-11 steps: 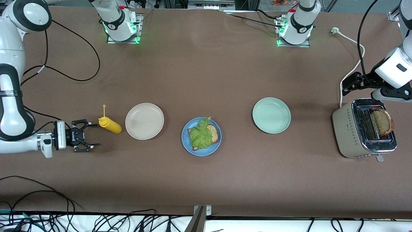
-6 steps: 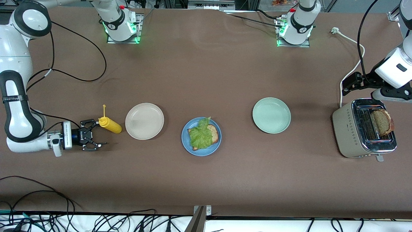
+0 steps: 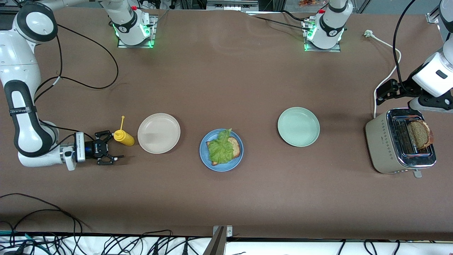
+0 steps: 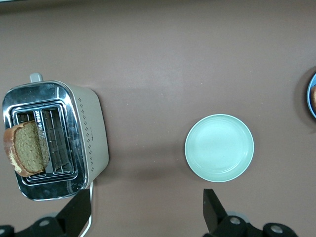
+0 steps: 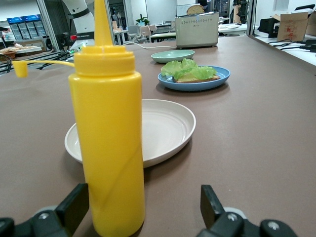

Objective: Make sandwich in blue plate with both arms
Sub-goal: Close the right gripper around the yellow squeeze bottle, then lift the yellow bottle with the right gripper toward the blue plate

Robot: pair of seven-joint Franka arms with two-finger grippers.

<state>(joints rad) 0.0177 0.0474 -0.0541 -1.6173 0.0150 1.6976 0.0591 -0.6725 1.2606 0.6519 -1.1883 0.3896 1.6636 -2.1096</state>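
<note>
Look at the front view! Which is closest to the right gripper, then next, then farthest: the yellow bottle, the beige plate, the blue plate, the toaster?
From the right gripper, open:
1. Yellow bottle, right at its fingertips.
2. Beige plate, beside the bottle.
3. Blue plate, mid-table, holding bread and lettuce.
4. Toaster, at the left arm's end.

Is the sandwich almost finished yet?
Halfway. Bread and lettuce sit on the blue plate. The open right gripper is at the mustard bottle. The top slice waits in the toaster under the open left gripper.

White glossy arms (image 3: 21, 106), black joints, black cables, green-lit bases (image 3: 132, 33).
</note>
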